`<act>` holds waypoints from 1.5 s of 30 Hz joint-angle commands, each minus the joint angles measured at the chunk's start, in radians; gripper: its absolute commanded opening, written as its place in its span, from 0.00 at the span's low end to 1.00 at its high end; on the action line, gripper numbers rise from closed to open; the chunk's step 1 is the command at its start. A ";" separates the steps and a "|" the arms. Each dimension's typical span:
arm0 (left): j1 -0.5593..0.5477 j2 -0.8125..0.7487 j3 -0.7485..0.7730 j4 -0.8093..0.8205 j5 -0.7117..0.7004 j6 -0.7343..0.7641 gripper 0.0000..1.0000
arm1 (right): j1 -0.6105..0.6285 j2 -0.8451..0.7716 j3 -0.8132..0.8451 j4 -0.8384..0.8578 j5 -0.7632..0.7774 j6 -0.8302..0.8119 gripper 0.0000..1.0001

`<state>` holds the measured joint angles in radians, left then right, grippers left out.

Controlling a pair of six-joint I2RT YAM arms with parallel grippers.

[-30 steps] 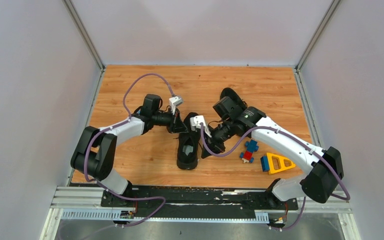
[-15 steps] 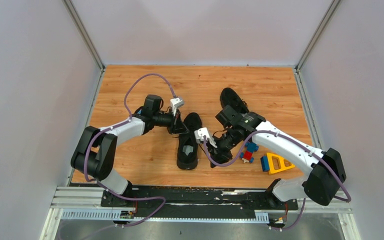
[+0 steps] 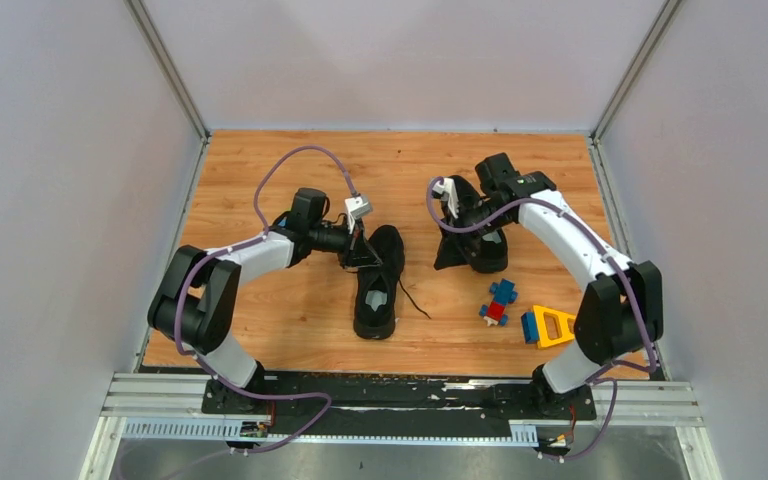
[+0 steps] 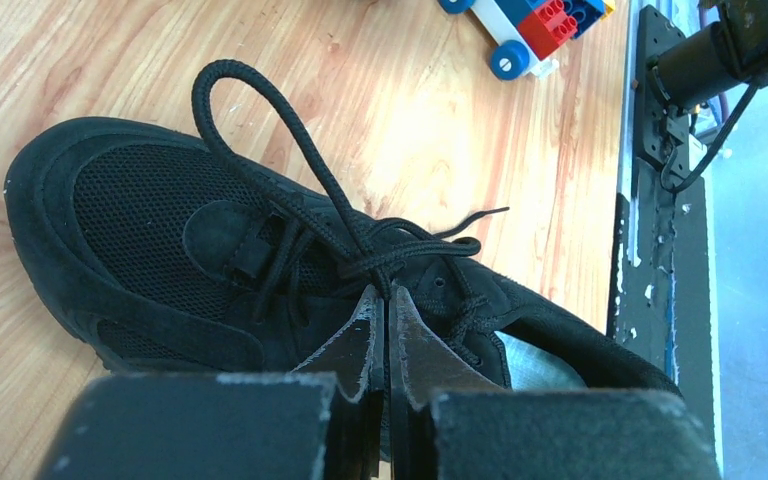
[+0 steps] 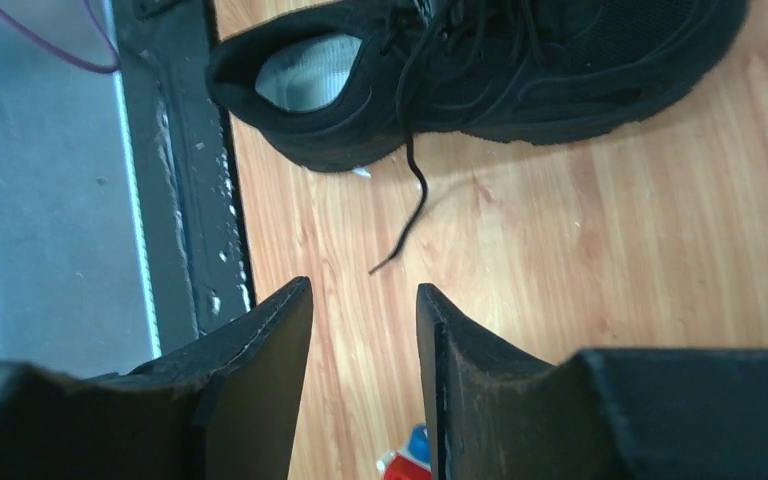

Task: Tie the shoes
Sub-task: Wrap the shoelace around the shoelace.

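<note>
Two black shoes lie on the wooden table. The near shoe (image 3: 375,300) (image 4: 140,220) (image 5: 520,60) points its toe away from the arms. One lace stands in a loop (image 4: 260,120) over its toe. My left gripper (image 3: 368,258) (image 4: 382,292) is shut on the laces where they cross at the shoe's throat. A loose lace end (image 5: 410,210) (image 3: 415,300) trails onto the wood at the shoe's right. The far shoe (image 3: 485,245) lies at the back right, partly hidden by my right gripper (image 3: 447,258) (image 5: 363,290), which hangs open over bare wood and holds nothing.
A blue and red toy car (image 3: 498,300) (image 4: 535,25) and a yellow and blue triangular block (image 3: 552,326) sit at the front right. The black rail (image 5: 175,150) runs along the table's near edge. Grey walls enclose the table on three sides.
My right gripper opened, let go of the lace and swung from beside the near shoe back to the far shoe. The lace end now lies on the wood. My left gripper stayed put.
</note>
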<state>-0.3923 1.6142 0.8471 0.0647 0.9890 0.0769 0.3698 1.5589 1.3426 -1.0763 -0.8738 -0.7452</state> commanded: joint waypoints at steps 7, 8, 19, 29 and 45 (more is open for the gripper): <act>-0.016 0.013 0.041 0.014 0.025 0.069 0.00 | 0.041 0.170 0.028 0.390 -0.144 0.405 0.45; -0.016 0.013 0.044 0.012 0.024 0.064 0.00 | 0.055 0.179 0.032 0.401 -0.135 0.408 0.45; -0.016 0.012 0.068 -0.032 0.045 0.077 0.00 | 0.141 0.252 0.013 0.491 -0.060 0.420 0.46; -0.016 0.031 0.072 -0.031 0.092 0.098 0.00 | 0.132 0.322 0.054 0.527 -0.216 0.369 0.45; -0.016 0.035 0.075 -0.033 0.112 0.104 0.00 | 0.126 0.357 0.059 0.525 -0.293 0.348 0.33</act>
<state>-0.3992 1.6428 0.8890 0.0322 1.0546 0.1600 0.5007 1.9003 1.3643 -0.5827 -1.1412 -0.3721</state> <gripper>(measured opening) 0.008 0.332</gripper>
